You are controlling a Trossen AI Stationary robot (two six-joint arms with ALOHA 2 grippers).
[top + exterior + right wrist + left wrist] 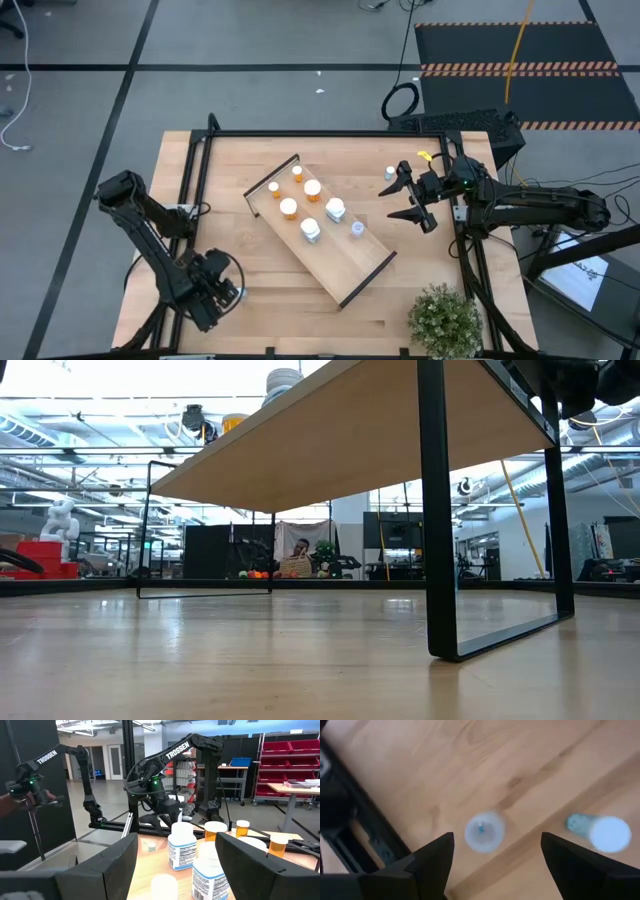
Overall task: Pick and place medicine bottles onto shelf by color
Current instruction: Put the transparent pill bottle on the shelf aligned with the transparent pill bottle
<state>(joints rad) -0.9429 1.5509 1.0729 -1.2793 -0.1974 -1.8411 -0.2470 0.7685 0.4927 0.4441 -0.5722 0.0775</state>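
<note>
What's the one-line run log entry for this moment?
right gripper open, beside pale white-capped bottle off the long light-wood shelf | left gripper open, moving at wooden table's left edge

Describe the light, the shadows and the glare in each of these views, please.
High view: even light, with only soft shadows beside the shelf. Low view: the shelf's underside is shaded against the bright ceiling, and the table shines faintly. Left wrist view: a bottle has a glaring white cap. Right wrist view: the right claw shows as a dark shape.
</note>
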